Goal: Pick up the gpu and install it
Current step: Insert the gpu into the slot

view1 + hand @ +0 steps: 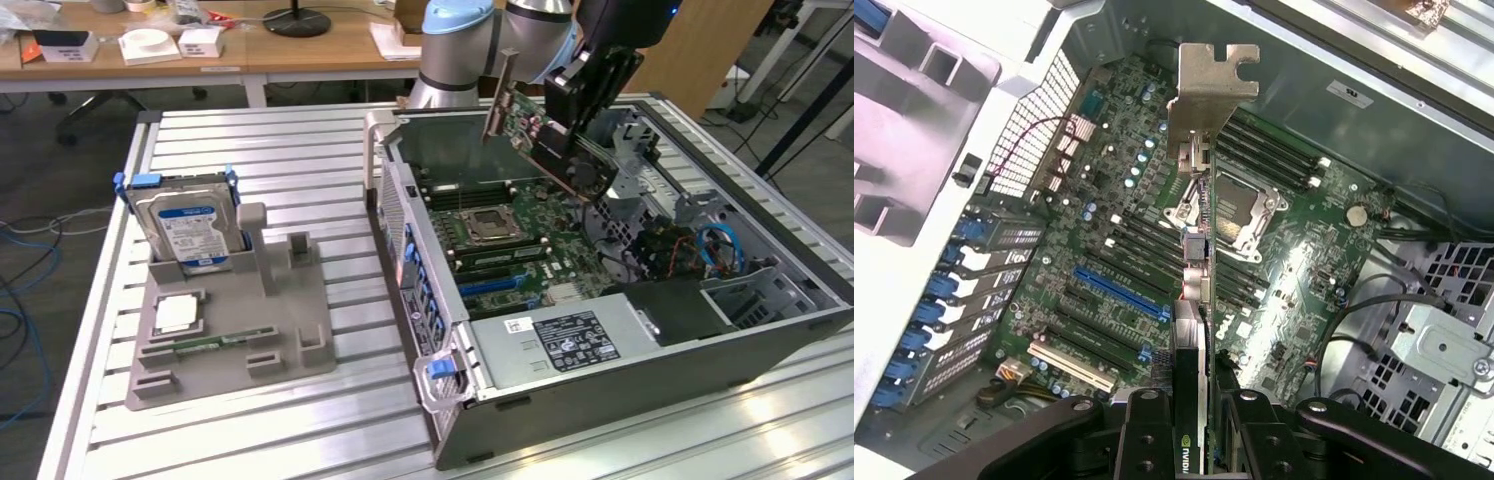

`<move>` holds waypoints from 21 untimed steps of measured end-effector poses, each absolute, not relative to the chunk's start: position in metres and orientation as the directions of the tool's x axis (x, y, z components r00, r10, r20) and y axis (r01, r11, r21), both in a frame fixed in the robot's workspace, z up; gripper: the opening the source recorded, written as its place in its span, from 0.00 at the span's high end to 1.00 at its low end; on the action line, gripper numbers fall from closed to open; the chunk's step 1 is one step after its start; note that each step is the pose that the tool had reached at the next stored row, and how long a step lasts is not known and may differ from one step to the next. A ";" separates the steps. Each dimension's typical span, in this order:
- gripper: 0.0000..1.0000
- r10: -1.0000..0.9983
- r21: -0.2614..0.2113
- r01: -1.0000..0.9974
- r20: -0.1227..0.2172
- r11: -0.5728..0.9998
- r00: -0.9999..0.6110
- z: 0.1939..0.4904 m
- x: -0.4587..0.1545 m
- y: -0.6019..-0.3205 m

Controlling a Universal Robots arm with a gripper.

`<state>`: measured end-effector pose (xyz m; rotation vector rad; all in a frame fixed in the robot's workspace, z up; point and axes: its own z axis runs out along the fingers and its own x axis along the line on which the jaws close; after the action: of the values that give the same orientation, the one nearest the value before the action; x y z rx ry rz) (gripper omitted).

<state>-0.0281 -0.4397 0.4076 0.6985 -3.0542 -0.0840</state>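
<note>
Bench [240, 140]: slatted metal top. It carries the open computer case [534, 425] and, on the exterior view's left, a grey holder [267, 330].
Computer case: lies on its side with the panel off and the motherboard [1104, 250] facing up.
Grey holder: the hard drive [194, 225] stands upright in it, well apart from the work.
Gpu [547, 140]: lifted clear of the bench and hanging tilted above the motherboard, touching nothing below. Its silver bracket [1209, 100] is at the end away from the gripper.
Gripper [1194, 420]: over the case interior, holding the card edge-on.
Fingers [1144, 430]: clamped on the gpu, one on each face.
Blue slot [1119, 290]: sits off to one side of the card's line, not under it.
Step in hand: carrying the card to its slot, by my reading.
Doing it well: level the tilt, bring the card parallel over the slot, and point the bracket at the case's rear wall. Come down straight, clear of the processor socket [1239, 205].
</note>
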 end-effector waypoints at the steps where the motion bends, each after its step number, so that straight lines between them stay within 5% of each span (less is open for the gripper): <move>1: 0.74 -0.435 0.054 -0.435 -0.005 0.899 -0.900 0.408 -0.028 -0.440; 21: 0.74 -0.451 0.054 -0.450 -0.005 0.891 -0.893 0.408 -0.028 -0.440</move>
<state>-0.0281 -0.4397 0.4076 0.7262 -3.0473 -0.0846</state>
